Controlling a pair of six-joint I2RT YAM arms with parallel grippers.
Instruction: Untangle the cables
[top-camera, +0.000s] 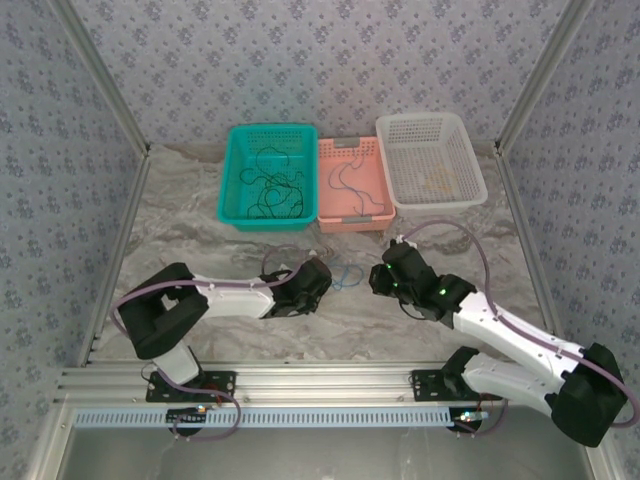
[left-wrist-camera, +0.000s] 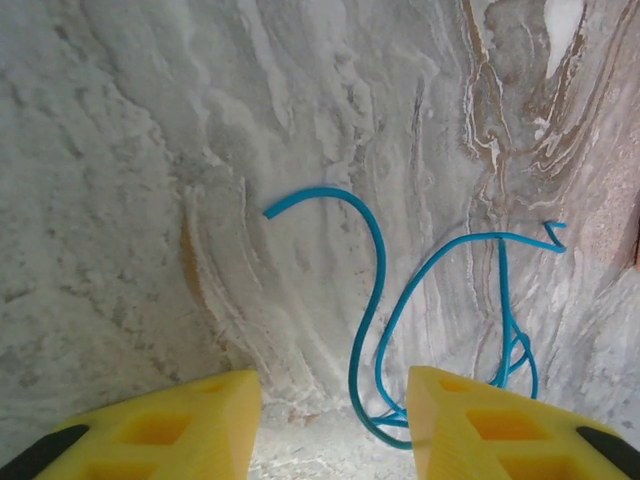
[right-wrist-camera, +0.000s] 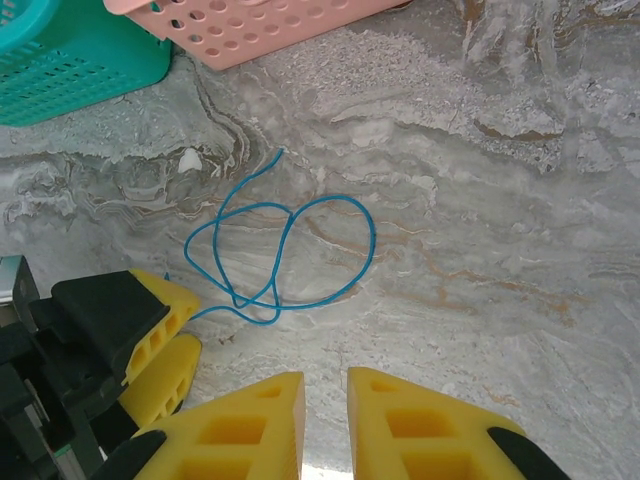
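A thin blue cable (top-camera: 345, 275) lies looped on the marble table between my two grippers. In the left wrist view the blue cable (left-wrist-camera: 381, 250) curves down between my yellow fingertips, its lowest loop lying against the right fingertip (left-wrist-camera: 470, 420). My left gripper (left-wrist-camera: 335, 425) is open around that loop, low over the table. My right gripper (right-wrist-camera: 325, 410) has its jaws only slightly apart, with nothing between them, a short way back from the blue cable (right-wrist-camera: 372, 240). The left gripper's fingers (right-wrist-camera: 150, 330) are partway along the cable. Black cables (top-camera: 270, 185) lie tangled in the teal basket.
Along the far side stand a teal basket (top-camera: 232, 170), a pink basket (top-camera: 352, 222) holding one thin blue cable, and a white basket (top-camera: 470, 160) with something pale inside. Teal basket (right-wrist-camera: 70, 50) and pink basket (right-wrist-camera: 270, 25) sit just beyond the blue cable.
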